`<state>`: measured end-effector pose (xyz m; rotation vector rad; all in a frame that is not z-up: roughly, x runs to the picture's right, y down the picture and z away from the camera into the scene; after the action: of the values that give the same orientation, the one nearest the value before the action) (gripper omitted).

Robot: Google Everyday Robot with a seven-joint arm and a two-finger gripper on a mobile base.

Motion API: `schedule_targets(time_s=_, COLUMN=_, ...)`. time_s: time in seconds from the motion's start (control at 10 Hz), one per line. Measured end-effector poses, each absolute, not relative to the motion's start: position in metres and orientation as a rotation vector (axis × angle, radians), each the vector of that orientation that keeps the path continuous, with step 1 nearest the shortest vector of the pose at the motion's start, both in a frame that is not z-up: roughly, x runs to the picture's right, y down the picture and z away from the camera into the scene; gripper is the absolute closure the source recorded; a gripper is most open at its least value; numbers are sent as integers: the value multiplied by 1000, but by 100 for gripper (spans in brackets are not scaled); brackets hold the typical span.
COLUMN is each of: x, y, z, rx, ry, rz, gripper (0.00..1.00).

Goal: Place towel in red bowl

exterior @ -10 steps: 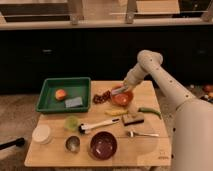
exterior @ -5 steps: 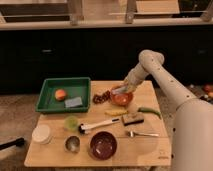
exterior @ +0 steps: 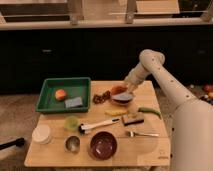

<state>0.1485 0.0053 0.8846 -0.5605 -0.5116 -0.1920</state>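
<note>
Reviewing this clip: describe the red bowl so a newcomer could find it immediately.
Start at the wooden table and go to its far edge, right of the green tray. The red bowl sits there under the gripper, with the grey-blue towel at its front. It is bright orange-red and shallow, unlike the dark maroon bowl near the front.

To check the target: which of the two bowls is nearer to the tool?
The red bowl at the table's far side; the tool is right over it. The maroon bowl sits at the near edge.
</note>
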Motion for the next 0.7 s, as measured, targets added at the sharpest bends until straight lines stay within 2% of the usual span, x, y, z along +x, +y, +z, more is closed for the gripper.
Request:
schedule_targets(time_s=0.1, x=149, y=0, z=886, rx=-557, ry=-511, rz=-191, gripper=75)
schedule_targets(time_s=0.2, x=149, y=-3, z=886, rx=-556, ry=-514, rz=-192, gripper=72)
schedule_targets(time_s=0.5, x=153, y=1, z=889, rx=-562, ry=-514, rz=-197, gripper=57)
schedule_targets(time_s=0.6, x=152, y=2, z=889, rx=-559, ry=-516, rz=-197, gripper=54)
schedule_targets(time_s=0.7, x=153, y=0, z=889, rx=-555, ry=-516, rz=-193, gripper=57)
